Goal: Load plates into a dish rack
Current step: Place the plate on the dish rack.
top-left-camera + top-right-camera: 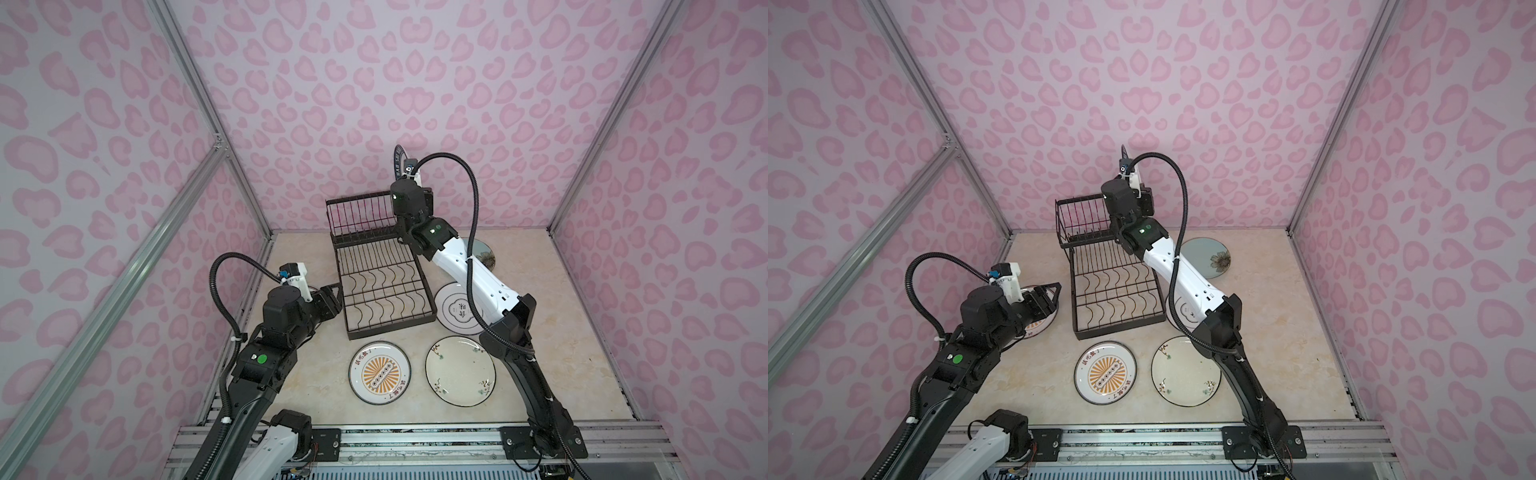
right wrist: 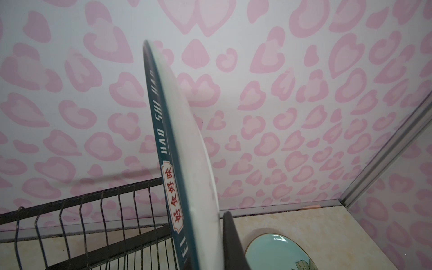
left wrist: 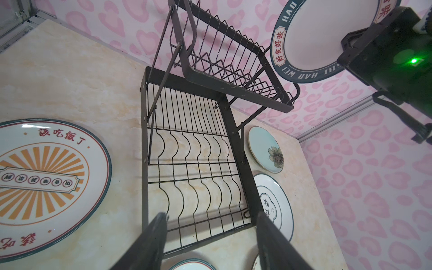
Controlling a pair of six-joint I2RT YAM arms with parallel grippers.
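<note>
The first plate is going in. The black wire two-level dish rack (image 3: 144, 145) stands empty on the marble-patterned bench (image 1: 299, 374). The right gripper (image 2: 219, 236) is clamped on the rim of the round navy lettered-rim ceramic plate (image 2: 187, 163). It holds the plate on edge above the far right corner of the rack's raised slotted basket tier (image 3: 233, 87), not yet in it. Next, I judge, the plate must line up with a slot and go down edge-first between the wires. The left gripper (image 3: 210, 217), fingers apart and empty, hovers at the rack's left side near a flat white orange-sunburst plate (image 3: 46, 177).

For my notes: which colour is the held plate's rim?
Dark navy with white letters; the plate shows best in the left wrist view.
</note>
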